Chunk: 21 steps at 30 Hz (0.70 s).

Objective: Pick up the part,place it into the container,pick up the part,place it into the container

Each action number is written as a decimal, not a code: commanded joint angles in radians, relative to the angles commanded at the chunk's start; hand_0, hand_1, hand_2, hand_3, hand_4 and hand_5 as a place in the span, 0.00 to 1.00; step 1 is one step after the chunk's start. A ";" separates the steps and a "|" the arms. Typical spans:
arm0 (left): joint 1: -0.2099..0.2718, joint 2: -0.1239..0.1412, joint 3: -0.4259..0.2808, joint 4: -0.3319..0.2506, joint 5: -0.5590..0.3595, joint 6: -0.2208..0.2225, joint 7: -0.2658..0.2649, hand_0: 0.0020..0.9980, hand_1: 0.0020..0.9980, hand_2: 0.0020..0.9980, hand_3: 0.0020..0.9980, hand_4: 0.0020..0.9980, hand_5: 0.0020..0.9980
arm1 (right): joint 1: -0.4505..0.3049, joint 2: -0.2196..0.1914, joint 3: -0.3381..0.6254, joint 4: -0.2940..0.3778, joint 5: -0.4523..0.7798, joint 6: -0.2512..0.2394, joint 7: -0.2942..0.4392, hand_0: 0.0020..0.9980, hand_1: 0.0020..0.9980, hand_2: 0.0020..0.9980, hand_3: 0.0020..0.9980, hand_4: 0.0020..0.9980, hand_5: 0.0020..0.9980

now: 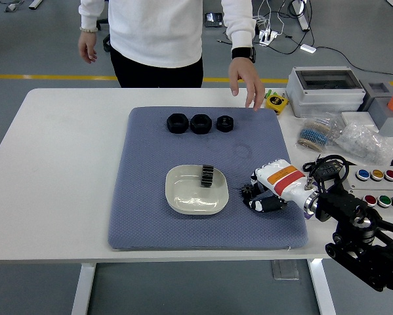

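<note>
Head view: part point(207, 176) left of hand point(263, 197)

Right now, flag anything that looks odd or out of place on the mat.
The black gear stands on edge against the bowl's far right rim. A person's hand reaches over the mat's far right corner.

A single head view looks forward and down from high on the robot's side of the worktop point(65, 164), whose near edge runs low across the picture. It stands far enough back to take in the whole blue mat point(150, 216), the far edge and a person's torso point(163, 33). The lower right arm point(367, 243) seems nearest the lens.
</note>
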 joint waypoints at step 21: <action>-0.002 0.002 0.004 0.000 -0.006 -0.001 -0.002 0.77 0.72 0.70 0.59 0.65 0.62 | 0.009 -0.002 0.032 0.017 0.109 0.038 0.000 0.03 0.12 0.28 0.51 0.81 0.52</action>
